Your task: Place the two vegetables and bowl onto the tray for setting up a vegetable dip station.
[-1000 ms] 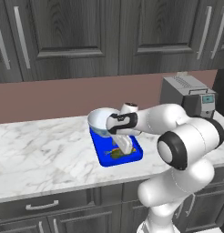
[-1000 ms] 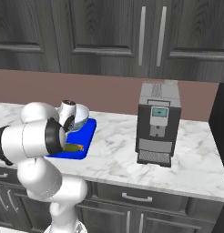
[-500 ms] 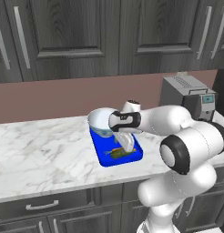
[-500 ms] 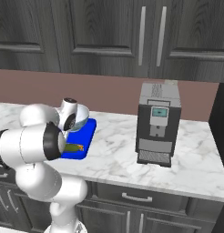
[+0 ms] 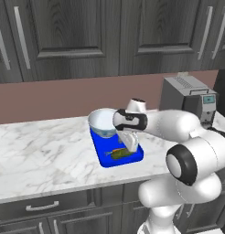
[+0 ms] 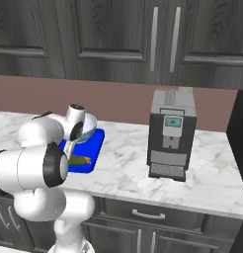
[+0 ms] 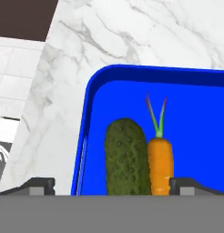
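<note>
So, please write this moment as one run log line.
cucumber: on tray | carrot: on tray, beside cucumber | bowl: on tray | gripper: over vegetables

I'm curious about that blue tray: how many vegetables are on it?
2: the cucumber and the carrot lie side by side on the tray.

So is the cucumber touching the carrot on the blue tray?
Touching. The hand view shows the cucumber and carrot lying side by side on the tray, with no blue between them.

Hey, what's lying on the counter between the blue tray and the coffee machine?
Nothing: in the right base view, bare marble separates the flat blue tray from the dark coffee machine.
</note>
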